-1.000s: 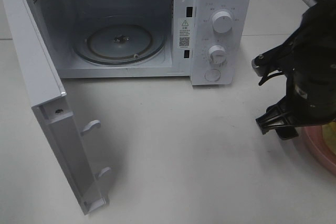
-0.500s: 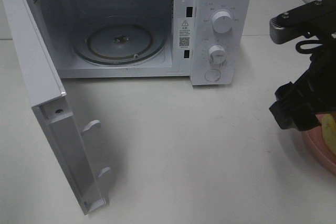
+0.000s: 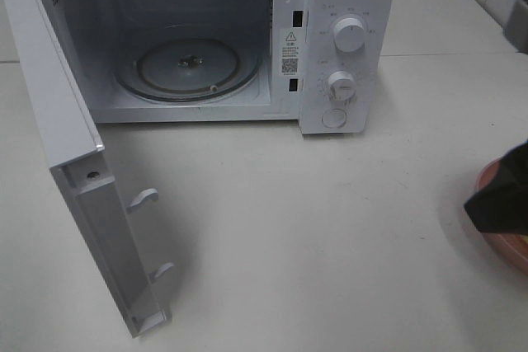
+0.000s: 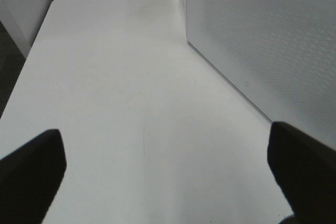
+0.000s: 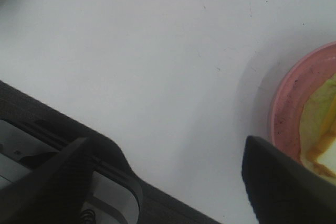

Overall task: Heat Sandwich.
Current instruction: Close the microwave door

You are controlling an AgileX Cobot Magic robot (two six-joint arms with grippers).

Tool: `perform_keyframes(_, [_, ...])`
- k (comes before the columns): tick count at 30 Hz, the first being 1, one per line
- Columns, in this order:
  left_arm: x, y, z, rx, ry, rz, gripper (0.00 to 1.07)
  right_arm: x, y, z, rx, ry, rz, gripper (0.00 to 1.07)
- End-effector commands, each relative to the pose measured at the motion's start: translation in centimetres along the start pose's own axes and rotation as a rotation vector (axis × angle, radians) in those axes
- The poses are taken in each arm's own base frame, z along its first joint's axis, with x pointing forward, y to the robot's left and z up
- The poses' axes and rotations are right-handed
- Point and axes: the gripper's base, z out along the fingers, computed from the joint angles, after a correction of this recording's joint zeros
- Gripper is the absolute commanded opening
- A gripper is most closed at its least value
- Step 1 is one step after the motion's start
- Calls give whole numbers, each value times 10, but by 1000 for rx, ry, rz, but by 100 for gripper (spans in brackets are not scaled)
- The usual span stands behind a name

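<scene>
**Item 1 – Microwave** (image 3: 198, 47). White, at 12 o'clock on the desk (image 3: 330, 245). Door (image 3: 74, 162) swung fully out toward 8 o'clock; cavity bare, glass turntable (image 3: 188, 68) in view. Two dials on the panel at the cavity's 3 o'clock side.

**Item 2 – Sandwich** (image 5: 324, 129). Lies on the pink plate (image 5: 286, 114) at the desk's 3 o'clock edge, well apart from the microwave. Only a pale yellow-green layer and a strip of orange-brown crust show in the right wrist view; the rest is cut off by the frame. In the high view, only the plate's rim shows.

**Item 3 – Right end effector** (image 5: 173, 182). Jaws stand fairly wide and hold nothing. One fingertip (image 5: 283, 177) is just beside the plate's rim; whether it touches cannot be told. Bare desk lies between the fingers.

**Item 4 – Left end effector** (image 4: 168, 166). Jaws at full spread, empty, touching nothing; points along bare desk beside the perforated outer face of the door.

**Step in hand (judged):** approach to pick-up. Oven stands ready; sandwich not yet gripped.

**Next move calls for (judged):** shifting the right end effector over the plate so the jaws straddle the sandwich or the plate rim, closing gently on the soft bread, then carrying toward 11 o'clock onto the turntable.
</scene>
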Motion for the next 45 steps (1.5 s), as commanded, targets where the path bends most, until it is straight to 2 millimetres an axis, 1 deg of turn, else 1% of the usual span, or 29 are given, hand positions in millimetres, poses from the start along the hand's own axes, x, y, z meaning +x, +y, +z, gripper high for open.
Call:
perform_keyframes(1, [1,0,-2,-5,-27,1,103,23,-2,-11,-7,-50,-7,75])
perform_keyframes(4, [1,0,-2,-5,-27,1,103,41,-4,-16,-8,-94,-6,75])
perform_keyframes(5, [1,0,-2,-5,-27,1,103,41,-4,-16,-8,-94,-6,75])
perform_keyframes(6, [1,0,-2,-5,-27,1,103,53,-6,-19,-6,-131,-6,75])
perform_keyframes(8, [1,0,-2,-5,-27,1,103,63,-8,-21,-4,-167,8,75])
perform_keyframes(9, [1,0,-2,-5,-27,1,103,71,-11,-23,13,-193,37,75])
perform_keyframes(10, [1,0,-2,-5,-27,1,103,71,-11,-23,13,-193,37,75])
perform_keyframes(12, [1,0,-2,-5,-27,1,103,79,-14,-25,39,-225,81,75])
perform_keyframes(13, [1,0,-2,-5,-27,1,103,88,-17,-28,65,-263,122,75])
perform_keyframes(14, [1,0,-2,-5,-27,1,103,88,-17,-28,65,-263,122,75])
perform_keyframes(17, [1,0,-2,-5,-27,1,103,97,-19,-36,107,-337,182,75])
perform_keyframes(18, [1,0,-2,-5,-27,1,103,103,-20,-42,134,-389,217,75])
perform_keyframes(20, [1,0,-2,-5,-27,1,103,106,-20,-44,147,-408,232,75])
perform_keyframes(23, [1,0,-2,-5,-27,1,103,118,-18,-51,190,-484,281,75])
perform_keyframes(24, [1,0,-2,-5,-27,1,103,118,-18,-51,190,-484,281,75])
perform_keyframes(28, [1,0,-2,-5,-27,1,103,134,-14,-53,238,-525,334,76])
perform_keyframes(29, [1,0,-2,-5,-27,1,103,134,-14,-53,238,-525,334,76])
perform_keyframes(31, [1,0,-2,-5,-27,1,103,140,-13,-50,252,-527,349,77])
perform_keyframes(32, [1,0,-2,-5,-27,1,103,145,-10,-53,270,-569,364,76])
perform_keyframes(34, [1,0,-2,-5,-27,1,103,147,-9,-54,283,-584,371,76])
perform_keyframes(36, [1,0,-2,-5,-27,1,103,148,-8,-54,305,-585,390,76])
perform_keyframes(45, [1,0,-2,-5,-26,1,103,148,-9,-54,308,-585,392,76])
